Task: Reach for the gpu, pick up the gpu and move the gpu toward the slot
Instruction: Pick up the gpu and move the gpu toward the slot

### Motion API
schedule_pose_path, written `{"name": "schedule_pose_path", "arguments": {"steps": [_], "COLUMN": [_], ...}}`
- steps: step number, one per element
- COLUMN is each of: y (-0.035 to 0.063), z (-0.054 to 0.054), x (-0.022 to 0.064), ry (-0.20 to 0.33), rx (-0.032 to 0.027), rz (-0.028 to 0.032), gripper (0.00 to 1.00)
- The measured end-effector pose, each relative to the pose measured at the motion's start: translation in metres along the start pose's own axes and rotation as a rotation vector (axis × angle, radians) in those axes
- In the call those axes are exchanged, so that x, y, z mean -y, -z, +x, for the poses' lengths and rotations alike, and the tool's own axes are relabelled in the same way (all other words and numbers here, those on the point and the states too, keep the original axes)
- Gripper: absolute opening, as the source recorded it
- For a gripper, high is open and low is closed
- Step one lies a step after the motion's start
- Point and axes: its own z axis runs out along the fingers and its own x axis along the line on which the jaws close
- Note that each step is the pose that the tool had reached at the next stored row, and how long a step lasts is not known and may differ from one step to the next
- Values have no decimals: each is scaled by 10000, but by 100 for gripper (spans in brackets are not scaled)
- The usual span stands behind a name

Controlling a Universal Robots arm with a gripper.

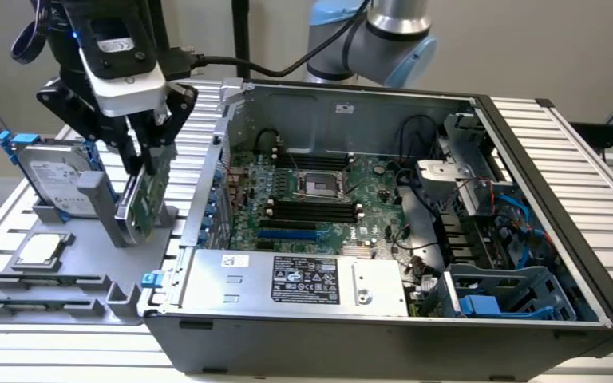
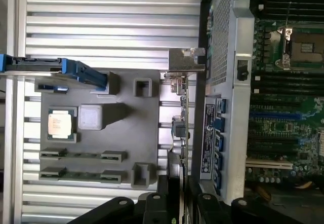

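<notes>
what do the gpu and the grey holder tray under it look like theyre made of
gpu: green circuit board, probably fibreglass laminate, with a bare silver metal bracket that shines in the wrist view. Holder tray: uniform matte grey, blocky moulded shapes, probably plastic, possibly printed.

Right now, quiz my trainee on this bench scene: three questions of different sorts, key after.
1. True or false: the gripper holds the gpu, which is lifted out of the grey holder.
2. What lies flat on that holder nearest the exterior view's left: A the small square chip, B a fan, C a cable?
3. Fill in: the hard drive has ___ rails.

Key: 1 true; 2 A; 3 blue.
</notes>
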Motion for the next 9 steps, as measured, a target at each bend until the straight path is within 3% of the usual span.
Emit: {"name": "schedule_pose_path", "arguments": {"steps": [9], "y": [418], "z": [-318], "x": [18], "ry": [2], "rx": [-43], "rz": [-2], "gripper": [26]}}
